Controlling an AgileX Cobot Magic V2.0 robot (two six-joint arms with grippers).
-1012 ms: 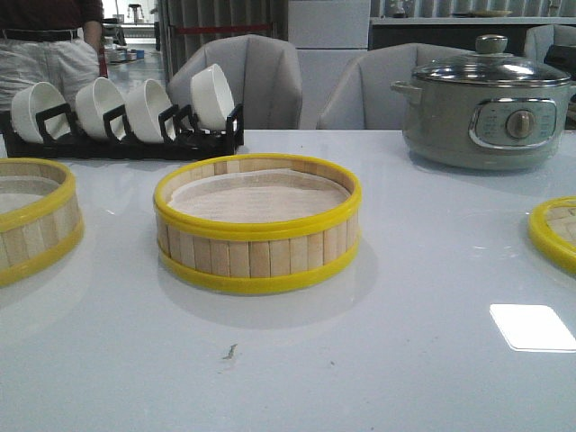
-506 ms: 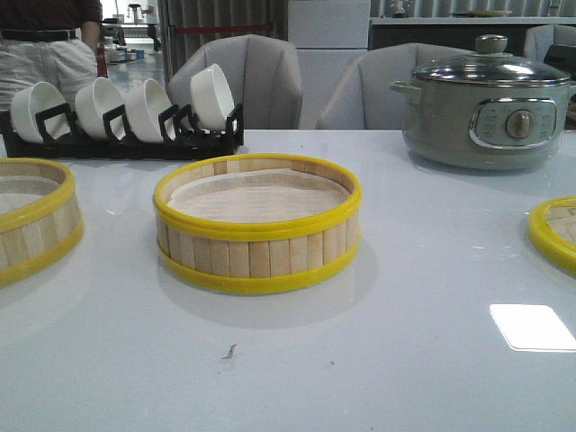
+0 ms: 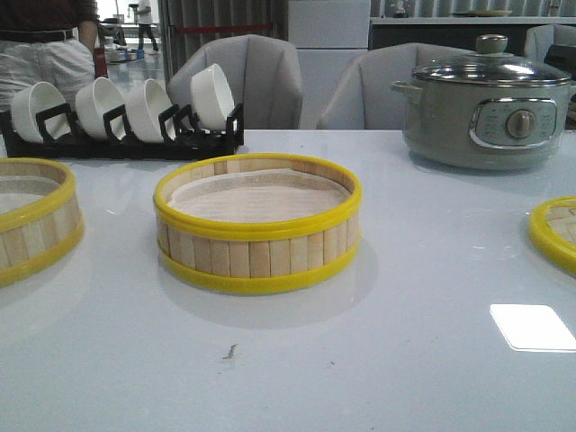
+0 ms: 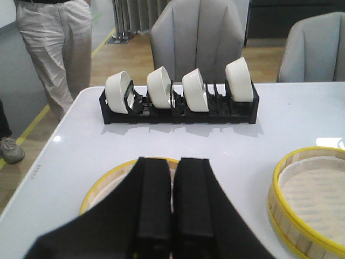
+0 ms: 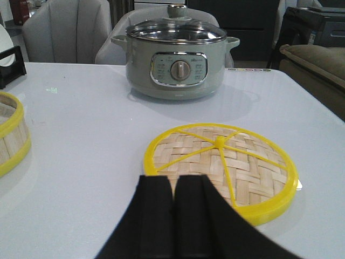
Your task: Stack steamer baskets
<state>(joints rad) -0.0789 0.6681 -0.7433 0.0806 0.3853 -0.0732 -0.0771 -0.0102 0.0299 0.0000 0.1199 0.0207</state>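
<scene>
A steamer basket (image 3: pixel 257 225) with pale slat walls and yellow rims stands in the middle of the white table; it also shows in the left wrist view (image 4: pixel 312 197) and the right wrist view (image 5: pixel 11 137). A second basket (image 3: pixel 31 216) stands at the left edge, under my left gripper (image 4: pixel 173 167), which is shut and empty. The woven yellow-rimmed lid (image 5: pixel 226 164) lies flat at the right, also seen in the front view (image 3: pixel 556 232). My right gripper (image 5: pixel 173 183) is shut and empty just before the lid's near edge. Neither gripper shows in the front view.
A grey-green electric pot (image 3: pixel 486 103) with a glass lid stands at the back right. A black rack (image 3: pixel 121 139) with white bowls stands at the back left. Grey chairs stand behind the table. A person (image 4: pixel 51 43) stands by the far left corner.
</scene>
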